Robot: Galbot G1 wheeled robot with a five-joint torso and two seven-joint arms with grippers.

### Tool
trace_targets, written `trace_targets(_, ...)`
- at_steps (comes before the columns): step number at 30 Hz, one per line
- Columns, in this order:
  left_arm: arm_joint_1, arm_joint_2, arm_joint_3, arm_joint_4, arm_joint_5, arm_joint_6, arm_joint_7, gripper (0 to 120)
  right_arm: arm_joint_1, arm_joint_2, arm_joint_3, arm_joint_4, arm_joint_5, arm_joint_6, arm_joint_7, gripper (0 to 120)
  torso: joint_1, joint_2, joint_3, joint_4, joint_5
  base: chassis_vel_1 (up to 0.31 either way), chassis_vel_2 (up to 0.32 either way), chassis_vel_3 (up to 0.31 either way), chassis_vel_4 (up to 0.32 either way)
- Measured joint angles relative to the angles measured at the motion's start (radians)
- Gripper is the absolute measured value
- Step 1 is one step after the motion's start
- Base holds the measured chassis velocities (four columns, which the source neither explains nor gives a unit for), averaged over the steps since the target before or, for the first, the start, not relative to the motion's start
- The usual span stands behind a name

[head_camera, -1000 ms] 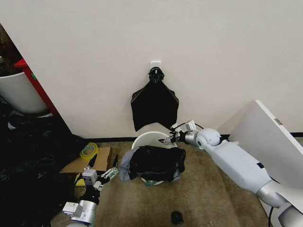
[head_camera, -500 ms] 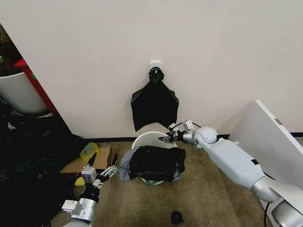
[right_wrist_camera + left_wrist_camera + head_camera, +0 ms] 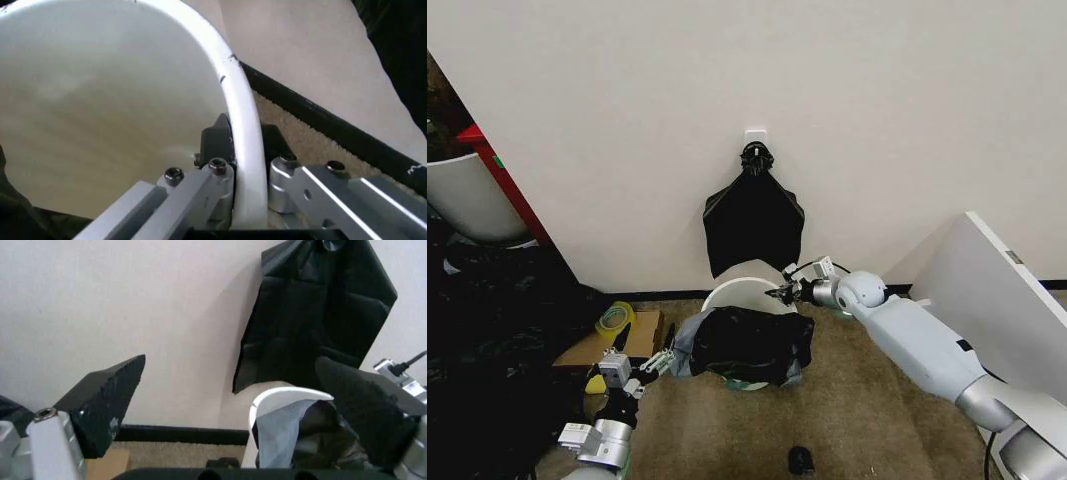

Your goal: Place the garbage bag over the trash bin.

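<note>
Steadying the trash bin point(image 3: 745, 283), the right hand point(image 3: 784, 293) pinched its far rim; the garbage bag point(image 3: 747, 345) draped the near side. Left hand point(image 3: 649, 364), spread, waited nearby; stretching the bag across looked next.

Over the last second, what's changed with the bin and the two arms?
The right gripper, shut on the trash bin rim, has tipped and drawn the bin slightly toward the robot's left; the garbage bag draped over its near side shifted left with it. The left gripper, open, edged a little closer to the bag without touching it. The hanging bunch of black bags stayed put.
</note>
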State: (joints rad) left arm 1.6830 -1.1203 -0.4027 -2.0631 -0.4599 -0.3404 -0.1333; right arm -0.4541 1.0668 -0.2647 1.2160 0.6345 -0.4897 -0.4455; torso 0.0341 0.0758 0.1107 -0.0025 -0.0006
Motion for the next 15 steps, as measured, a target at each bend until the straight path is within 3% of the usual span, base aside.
trace_targets(4,0.010,-0.001,-0.006,-0.007,-0.001,0.000,-0.002,100,-0.026,-0.013,0.023,0.028,0.018,-0.010,0.036,1,0.000,0.000,0.000,0.0003,0.0004,0.000,0.000,0.000,0.000)
trace_targets(15,0.010,0.010,-0.009,-0.016,-0.039,-0.003,-0.010,100,-0.139,-0.123,0.092,0.265,0.314,-0.073,0.408,1,0.000,0.000,0.000,-0.0004,-0.0004,0.000,0.000,0.000,0.000)
